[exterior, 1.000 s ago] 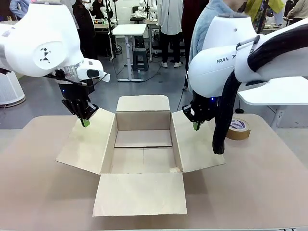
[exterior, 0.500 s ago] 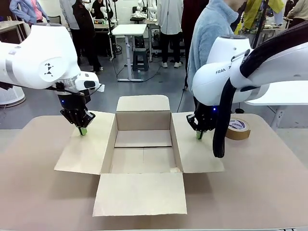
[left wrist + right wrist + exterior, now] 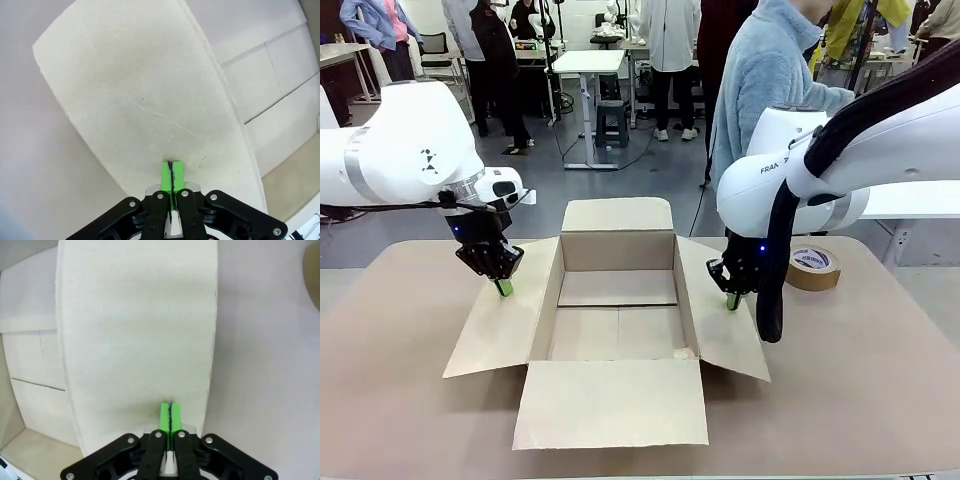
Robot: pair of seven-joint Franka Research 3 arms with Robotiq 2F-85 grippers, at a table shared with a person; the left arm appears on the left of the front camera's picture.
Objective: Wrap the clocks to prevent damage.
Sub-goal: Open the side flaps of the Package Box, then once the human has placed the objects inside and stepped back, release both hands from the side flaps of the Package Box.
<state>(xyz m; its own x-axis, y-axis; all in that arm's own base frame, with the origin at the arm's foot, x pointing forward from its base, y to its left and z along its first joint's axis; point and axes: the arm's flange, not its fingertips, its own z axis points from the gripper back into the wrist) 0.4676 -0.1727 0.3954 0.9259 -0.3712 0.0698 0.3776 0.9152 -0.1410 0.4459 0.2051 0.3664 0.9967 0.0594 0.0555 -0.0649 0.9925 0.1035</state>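
Observation:
An open brown cardboard box stands mid-table with all its flaps spread out and its floor bare. My left gripper is shut, its green tips pressing on the box's left flap. In the left wrist view the shut left gripper touches that flap near its edge. My right gripper is shut too and bears on the right flap. The right wrist view has the closed right gripper on the pale flap. The clocks are out of view.
A brown tape roll lies on the table to the right of the box, behind my right arm. A person in a light blue top stands at the far side. The front flap lies flat toward the near edge.
Both grippers have come down and slightly forward along the side flaps, pushing them lower and outward. The person still stands at the table's far edge.

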